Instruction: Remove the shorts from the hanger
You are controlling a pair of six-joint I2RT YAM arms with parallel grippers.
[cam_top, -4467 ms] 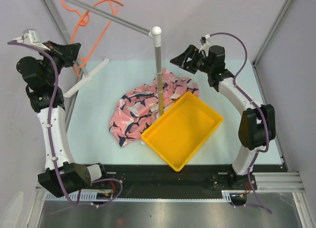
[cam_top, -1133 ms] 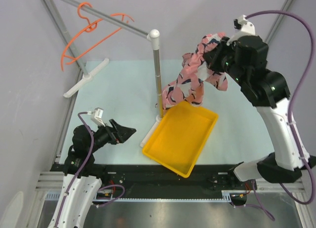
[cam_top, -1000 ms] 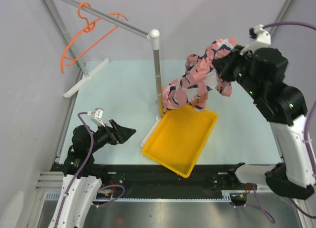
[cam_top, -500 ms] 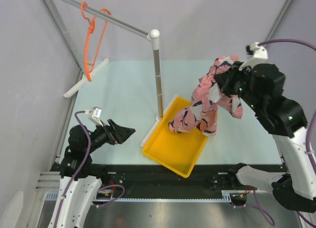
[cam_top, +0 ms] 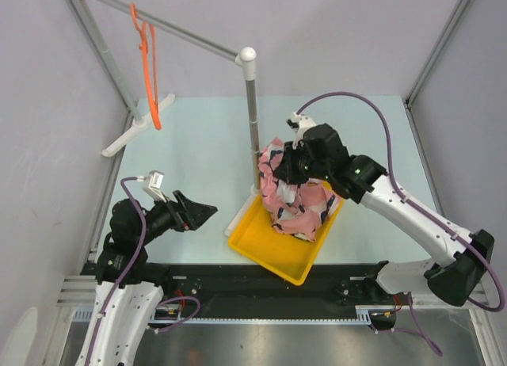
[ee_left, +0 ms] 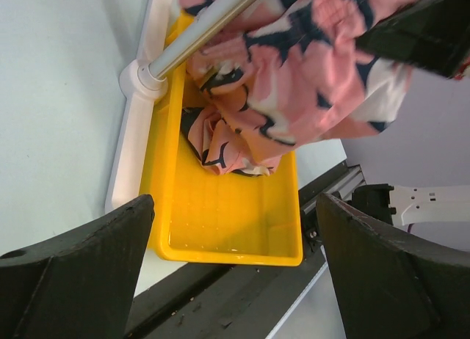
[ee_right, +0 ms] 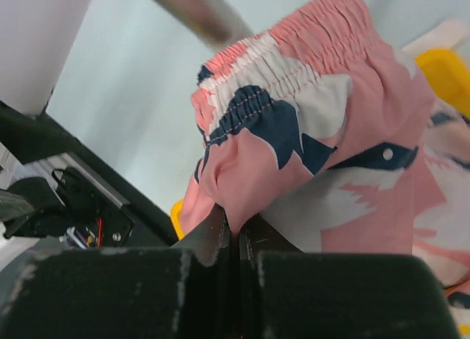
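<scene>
The salmon-pink shorts point(cam_top: 295, 198) with navy and white shapes hang bunched from my right gripper point(cam_top: 295, 165), their lower part resting in the yellow tray point(cam_top: 266, 243). In the right wrist view the jaws are shut on a fold of the shorts point(ee_right: 308, 155) near the elastic waistband. The orange hanger point(cam_top: 147, 74) hangs bare from the grey rail at the back left, far from the shorts. My left gripper point(cam_top: 207, 211) stands open low at the left, aimed at the tray. The left wrist view shows the shorts point(ee_left: 294, 82) over the tray point(ee_left: 220, 221) between its wide-apart fingers point(ee_left: 81, 273).
A grey rail point(cam_top: 182, 35) runs from the back left to a white-capped upright post point(cam_top: 253, 120) that stands right beside the tray and the shorts. A white foot point(cam_top: 139, 127) of the rack lies at the left. Grey walls close in both sides.
My right arm has swung down and leftward, lowering the shorts from above the right side into the tray. The hanger has turned edge-on on the rail. The left arm has come down and now stays put.
</scene>
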